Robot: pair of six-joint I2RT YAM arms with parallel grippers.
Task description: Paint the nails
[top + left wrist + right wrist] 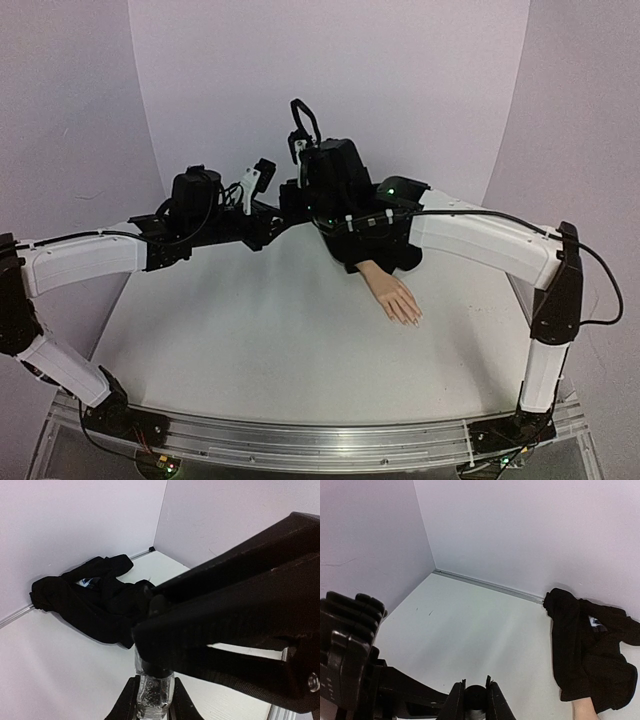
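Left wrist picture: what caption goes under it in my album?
Left gripper holds a clear bottle, right gripper clamps its dark cap, black sleeve behind.

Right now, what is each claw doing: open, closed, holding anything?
Left claw: closed on the small clear bottle.
Right claw: closed on the bottle's dark cap.

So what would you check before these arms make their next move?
1. Left end effector shut on the clear bottle: ok.
2. Right end effector shut on the dark cap: ok.
3. Cap loosened from the bottle: cannot tell.
4. Mannequin hand with its fingers in the open, not under either arm: ok.
5. Nails bare or painted: cannot tell, too small.
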